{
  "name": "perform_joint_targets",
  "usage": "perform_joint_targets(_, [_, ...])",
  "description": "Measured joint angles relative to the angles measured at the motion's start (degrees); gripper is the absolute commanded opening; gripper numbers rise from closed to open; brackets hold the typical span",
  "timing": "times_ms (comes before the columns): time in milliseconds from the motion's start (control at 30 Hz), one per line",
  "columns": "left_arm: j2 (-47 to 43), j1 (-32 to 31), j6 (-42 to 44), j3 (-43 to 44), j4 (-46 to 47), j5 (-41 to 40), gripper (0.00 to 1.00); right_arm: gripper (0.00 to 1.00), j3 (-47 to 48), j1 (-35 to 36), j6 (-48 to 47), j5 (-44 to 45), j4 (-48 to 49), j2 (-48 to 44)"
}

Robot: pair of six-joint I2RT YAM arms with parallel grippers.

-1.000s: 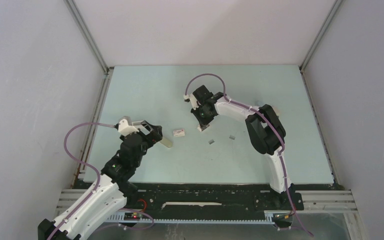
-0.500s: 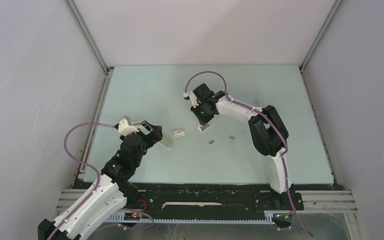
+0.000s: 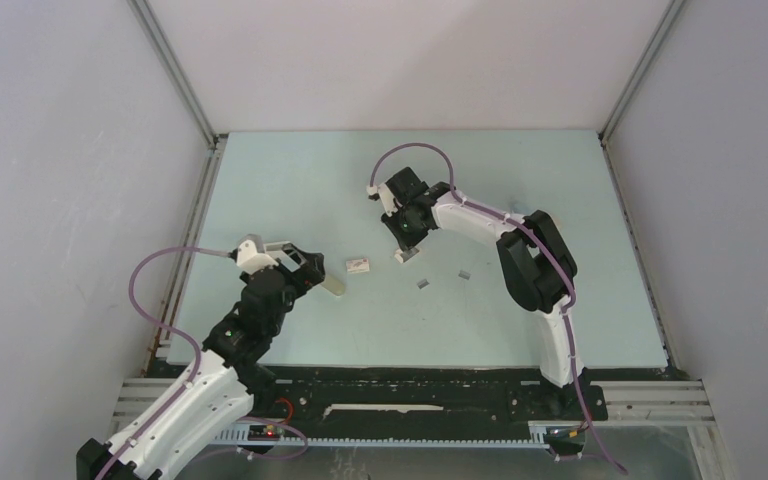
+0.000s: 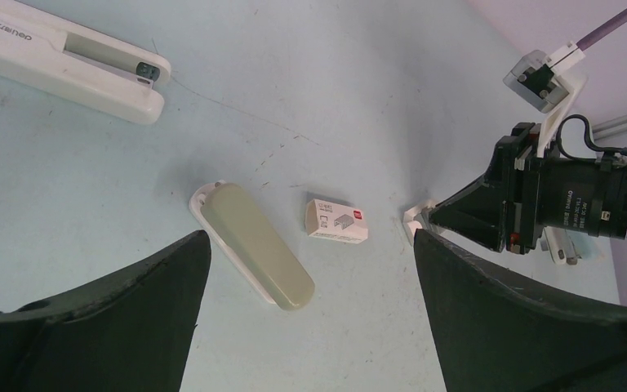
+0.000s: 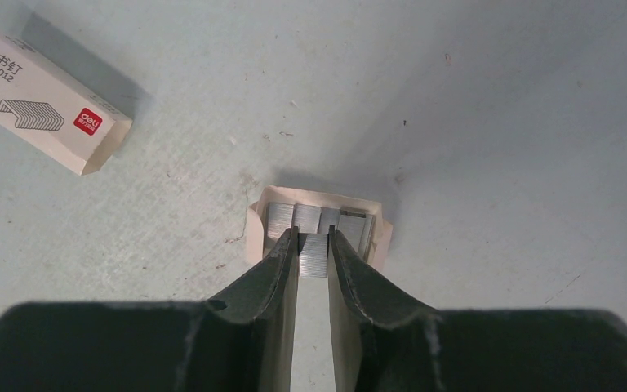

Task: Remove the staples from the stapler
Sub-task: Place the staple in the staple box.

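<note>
Right gripper [image 5: 313, 237] pinches staples [image 5: 314, 260] over the tray [image 5: 382, 233], at three o'clock from the box [image 5: 45, 98]. It should lower squarely before releasing. Left gripper [image 4: 310, 238] gapes wide.

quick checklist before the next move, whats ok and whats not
1. Right hand pinching the silvery strip of staples: ok, fingers press both sides.
2. Strip clear of the open beige cardboard tray: cannot tell, it overlaps staples lying in the tray.
3. Left hand open and apart from the right: ok.
4. Closed white printed box out of the path: ok, off to one side.
5. White plastic stapler emptied: cannot tell.
</note>
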Motion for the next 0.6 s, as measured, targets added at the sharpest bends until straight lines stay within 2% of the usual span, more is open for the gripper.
perform_joint_targets(600, [0.0,0.0,0.0,0.0,0.0,0.0,1.0,0.27,0.0,0.0,0.0,-0.42,0.0,0.0])
